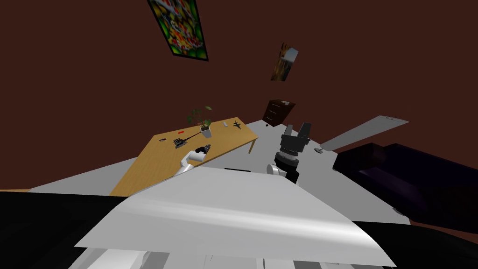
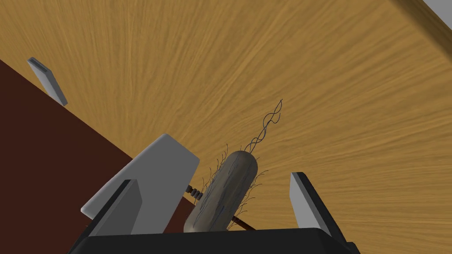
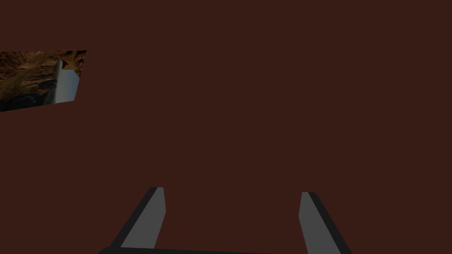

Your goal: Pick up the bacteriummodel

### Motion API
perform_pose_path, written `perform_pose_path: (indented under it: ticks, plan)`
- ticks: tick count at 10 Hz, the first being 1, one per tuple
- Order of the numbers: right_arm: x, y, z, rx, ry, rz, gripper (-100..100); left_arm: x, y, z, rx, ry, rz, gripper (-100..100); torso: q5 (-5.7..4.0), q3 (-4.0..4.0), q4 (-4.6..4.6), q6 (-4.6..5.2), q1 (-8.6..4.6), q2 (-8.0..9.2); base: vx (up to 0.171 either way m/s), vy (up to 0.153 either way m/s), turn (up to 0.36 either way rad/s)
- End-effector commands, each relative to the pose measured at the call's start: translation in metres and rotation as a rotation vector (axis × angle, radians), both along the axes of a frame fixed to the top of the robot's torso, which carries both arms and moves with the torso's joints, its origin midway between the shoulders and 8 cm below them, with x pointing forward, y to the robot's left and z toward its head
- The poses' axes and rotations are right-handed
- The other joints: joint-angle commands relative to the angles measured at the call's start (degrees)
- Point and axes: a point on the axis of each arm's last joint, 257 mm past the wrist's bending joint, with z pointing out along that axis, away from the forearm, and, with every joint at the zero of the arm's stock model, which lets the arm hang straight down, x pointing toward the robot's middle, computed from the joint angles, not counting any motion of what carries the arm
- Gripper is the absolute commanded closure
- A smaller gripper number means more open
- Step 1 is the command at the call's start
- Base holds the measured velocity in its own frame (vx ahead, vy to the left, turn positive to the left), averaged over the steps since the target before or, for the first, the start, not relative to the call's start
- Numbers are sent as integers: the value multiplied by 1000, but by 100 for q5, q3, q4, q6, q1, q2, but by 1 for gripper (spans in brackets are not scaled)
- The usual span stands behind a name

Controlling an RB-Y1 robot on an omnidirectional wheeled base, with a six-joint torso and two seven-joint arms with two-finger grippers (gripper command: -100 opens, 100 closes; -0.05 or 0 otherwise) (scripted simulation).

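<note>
One bacterium model [image 2: 227, 189] between the left pincer's [image 2: 212, 181] two fingers [image 2: 304, 203]

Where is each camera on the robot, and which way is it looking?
Head view: on the head, looking steeply down and forward at the wooden table; both arms show, left claw over the table, right claw raised beside it.
Left wrist view: on the left hand, looking along its open fingers at the bacterium model between them.
Right wrist view: on the right hand, looking along its open fingers, away from the table.
Shared: head and left wrist views both show the table.
</note>
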Motion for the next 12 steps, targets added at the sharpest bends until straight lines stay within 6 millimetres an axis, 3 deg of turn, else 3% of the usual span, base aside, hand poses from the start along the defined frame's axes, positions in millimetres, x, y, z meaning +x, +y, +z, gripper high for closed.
perform_pose_path:
  ticks: [1,2,6,7,11,12]
  plan:
    - [0,0,0,0,0,0,0,0,0,0,0,0,0,0,0,0,0,0,0,0,0,0,0]
    - [0,0,0,0,0,0,0,0,1,-7,0,0,3,-100,0,1,0,0,-1,1,24,9,-23]
    - [0,0,0,0,0,0,0,-1,3,-14,0,1,7,-100,1,-8,-3,0,6,-15,34,16,-16]
    - [0,0,0,0,0,0,0,-1,3,-14,0,0,7,100,1,-5,-2,0,3,-8,1,2,13]
    - [0,0,0,0,0,0,0,-1,3,-15,0,1,8,100,0,2,2,3,-1,2,0,0,0]
    - [0,0,0,0,0,0,0,-1,3,-15,0,2,9,0,0,3,3,4,-1,3,0,0,0]
